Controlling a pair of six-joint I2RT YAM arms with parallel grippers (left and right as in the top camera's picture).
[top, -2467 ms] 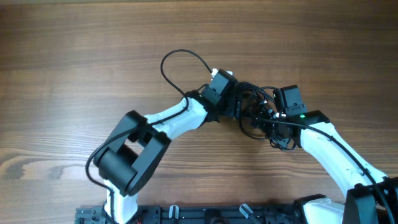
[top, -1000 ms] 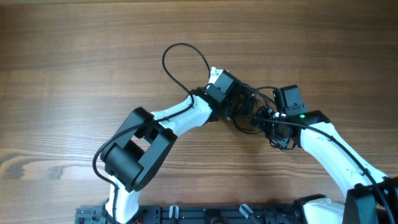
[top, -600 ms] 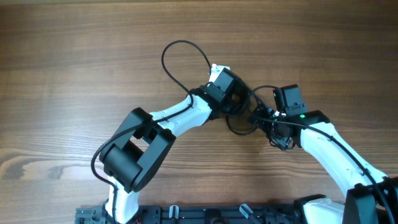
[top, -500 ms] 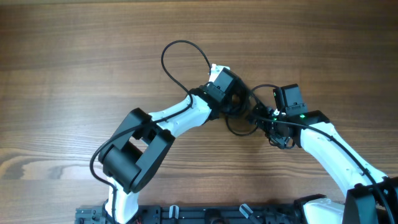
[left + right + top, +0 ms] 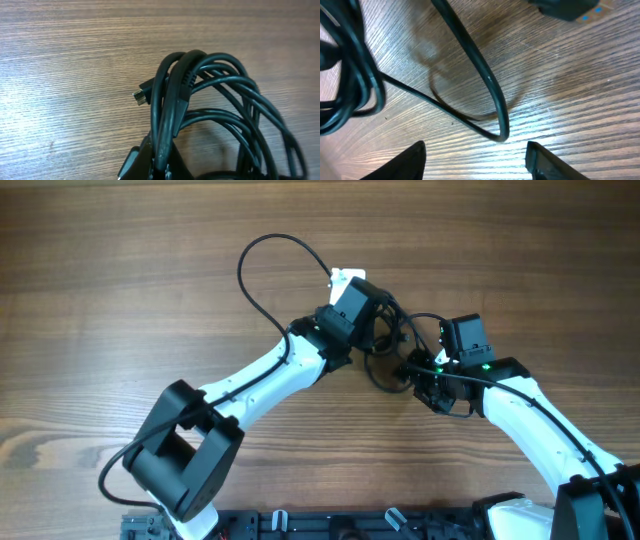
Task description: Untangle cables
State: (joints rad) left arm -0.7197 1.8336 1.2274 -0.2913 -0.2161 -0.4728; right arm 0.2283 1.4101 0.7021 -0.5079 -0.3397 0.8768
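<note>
The cables (image 5: 388,345) lie as a black tangle between my two grippers. In the left wrist view the bundle of cables (image 5: 210,95) rises in loops from my left gripper (image 5: 162,170), whose jaws are shut on a few strands. A small metal plug tip (image 5: 141,96) sticks out on the left of the bundle. In the overhead view my left gripper (image 5: 374,330) is at the tangle's upper left and my right gripper (image 5: 415,372) at its lower right. My right gripper (image 5: 477,162) is open, and one bent strand (image 5: 499,131) hangs above the wood just ahead of its fingertips without touching them.
The table (image 5: 120,300) is brown wood. The left arm's own thicker wire (image 5: 262,255) arches in a wide loop up and left of its gripper. A black rail (image 5: 300,525) runs along the near edge between the two arm bases.
My left gripper has shut on the cables and moved up and away, its arm stretching out and the tangle following. The right gripper has stayed in place, its jaws somewhat narrower.
</note>
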